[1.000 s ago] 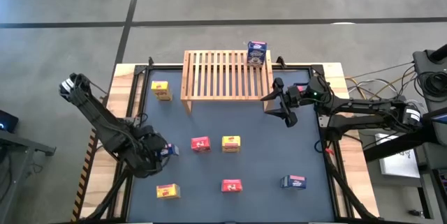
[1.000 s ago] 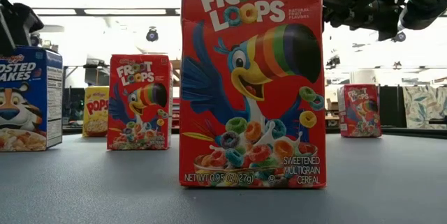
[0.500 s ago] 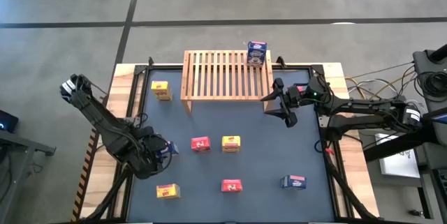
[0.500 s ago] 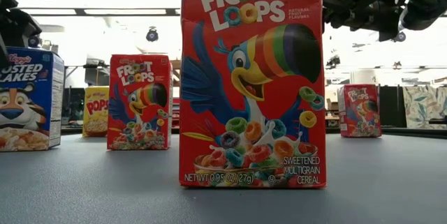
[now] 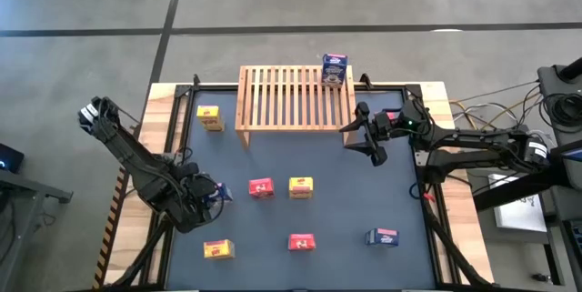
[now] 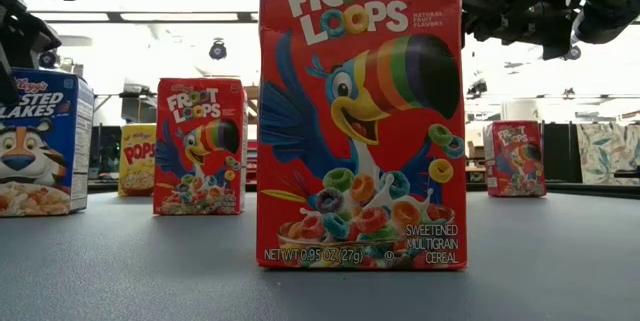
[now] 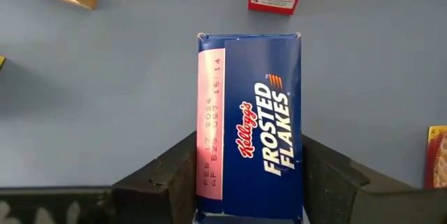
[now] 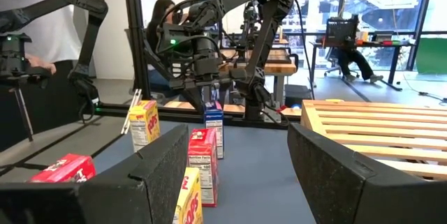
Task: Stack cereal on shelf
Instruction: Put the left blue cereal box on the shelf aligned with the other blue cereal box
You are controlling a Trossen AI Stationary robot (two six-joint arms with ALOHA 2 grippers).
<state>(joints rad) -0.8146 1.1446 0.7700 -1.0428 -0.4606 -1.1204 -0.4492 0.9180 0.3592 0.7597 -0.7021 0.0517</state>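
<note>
A blue Frosted Flakes box (image 7: 249, 123) is seen between the two dark fingers of the left gripper (image 7: 244, 182), at the left side of the table (image 5: 346, 169), left of the centre boxes. The fingers flank its lower sides, but whether they press it or merely bracket it cannot be told. The box stands upright on the mat in the low view, its blue printed front facing the near edge.

The shelf (image 5: 291, 99), a low light-wood rack with many parallel slats, is set at the far middle of the table. One blue box (image 5: 335, 69) stands on its far right corner.

Loose boxes are noted on the mat: a yellow one (image 5: 209, 116) left of the shelf, a red (image 5: 261, 187) and a yellow (image 5: 301, 186) side by side at centre, and a yellow (image 5: 217, 249), a red (image 5: 301, 242) and a blue (image 5: 383, 236) along the near row.

The right gripper (image 5: 362, 137) is held just right of the shelf, fingers spread with nothing between them.
</note>
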